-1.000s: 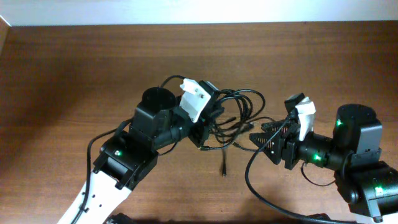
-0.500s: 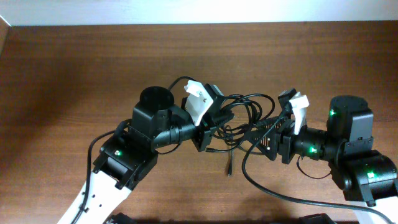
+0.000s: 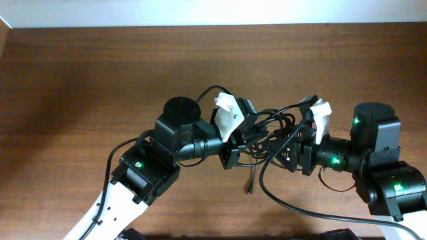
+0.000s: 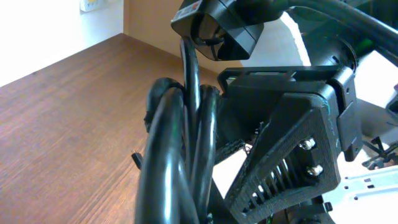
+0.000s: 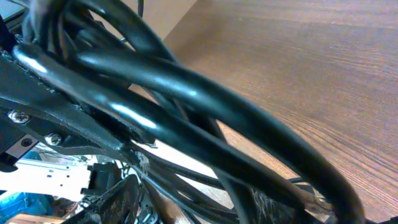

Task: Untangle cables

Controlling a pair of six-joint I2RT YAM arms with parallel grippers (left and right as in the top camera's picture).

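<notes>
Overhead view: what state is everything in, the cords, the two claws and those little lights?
cables: tangled in one bunch between the two grippers, with one plug end trailing loose.
left gripper: shut on the cables.
right gripper: pushed in among the cables; whether it is open or shut cannot be told.
green lights: lit on both arms.

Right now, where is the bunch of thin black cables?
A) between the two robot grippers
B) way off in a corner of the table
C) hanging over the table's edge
A: the cables are bunched up mid-table, between the left gripper and the right gripper.
</notes>
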